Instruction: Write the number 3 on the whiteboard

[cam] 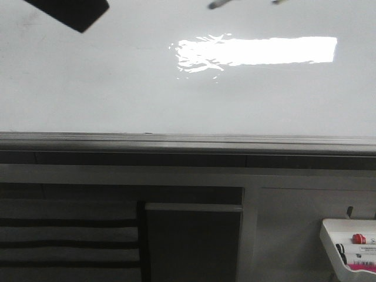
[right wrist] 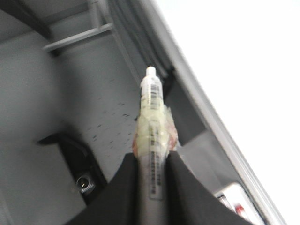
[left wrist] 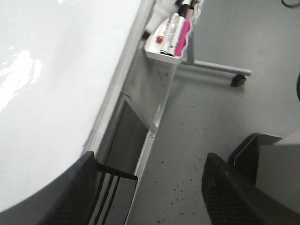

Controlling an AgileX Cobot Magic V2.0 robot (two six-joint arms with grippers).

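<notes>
The right pincer [right wrist: 151, 164] pinches a whiteboard marker [right wrist: 152, 112] by its tape-wrapped mid-barrel, tip pointing away from the whiteboard [cam: 117, 88], which stands just beside it. The left pincer [left wrist: 145, 187] is spread and holds nothing. No number 3 is visible on the glossy board. The marker is judged light, stiff and slippery; the taped band is the proper grip zone. A tray [cam: 338, 235] holds spare markers.
</notes>
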